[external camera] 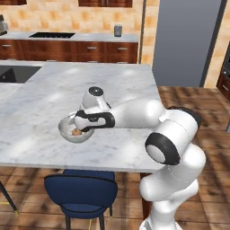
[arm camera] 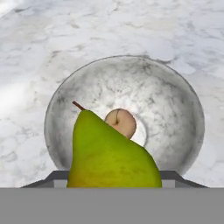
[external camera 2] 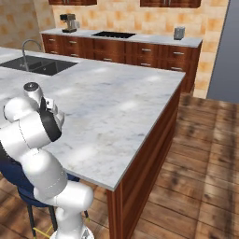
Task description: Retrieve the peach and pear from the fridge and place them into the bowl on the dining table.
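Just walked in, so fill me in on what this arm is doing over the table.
The white arm reaches over the dining table and its gripper holds the pear above the bowl. The peach already lies in the bottom of the bowl. The pear has not been let go yet, so dropping it in looks like the step that remains.

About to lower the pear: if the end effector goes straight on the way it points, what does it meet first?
Likely the peach lying in the bowl, under the held pear; the depth between them is unclear.
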Motion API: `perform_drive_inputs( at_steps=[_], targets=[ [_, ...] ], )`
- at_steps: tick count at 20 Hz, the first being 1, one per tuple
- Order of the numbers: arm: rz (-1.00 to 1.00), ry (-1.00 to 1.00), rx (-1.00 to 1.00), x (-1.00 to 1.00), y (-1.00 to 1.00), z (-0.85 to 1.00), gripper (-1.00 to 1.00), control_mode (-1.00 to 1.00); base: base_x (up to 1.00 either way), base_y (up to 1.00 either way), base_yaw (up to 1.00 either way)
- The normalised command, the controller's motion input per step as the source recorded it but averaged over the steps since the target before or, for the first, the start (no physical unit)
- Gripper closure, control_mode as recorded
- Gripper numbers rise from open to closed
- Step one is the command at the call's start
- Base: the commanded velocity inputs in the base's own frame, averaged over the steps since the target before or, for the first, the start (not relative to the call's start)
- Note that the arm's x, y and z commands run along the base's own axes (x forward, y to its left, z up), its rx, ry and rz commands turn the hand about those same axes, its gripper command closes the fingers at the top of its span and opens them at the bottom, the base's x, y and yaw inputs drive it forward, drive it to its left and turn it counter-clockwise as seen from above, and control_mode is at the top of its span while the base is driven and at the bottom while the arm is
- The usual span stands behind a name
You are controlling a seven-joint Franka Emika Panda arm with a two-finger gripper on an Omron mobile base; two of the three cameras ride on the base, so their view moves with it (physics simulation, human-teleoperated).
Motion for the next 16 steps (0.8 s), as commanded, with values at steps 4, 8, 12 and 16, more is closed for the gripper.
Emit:
perform_drive_inputs(
  at_steps=[4, 8, 12, 16],
  targets=[
    [-0.06, 0.0, 0.0, 0.43, 0.05, -0.09, 1.0, -1.0, 0.0, 0.0, 0.0],
    [-0.09, 0.0, -0.02, 0.32, 0.06, -0.21, 1.0, -1.0, 0.0, 0.0, 0.0],
    [-0.07, 0.05, -0.02, 0.33, 0.26, -0.26, -1.0, -1.0, 0.0, 0.0, 0.0],
    [-0.08, 0.12, 0.0, 0.26, 0.22, -0.05, -1.0, -1.0, 0.0, 0.0, 0.0]
  ],
)
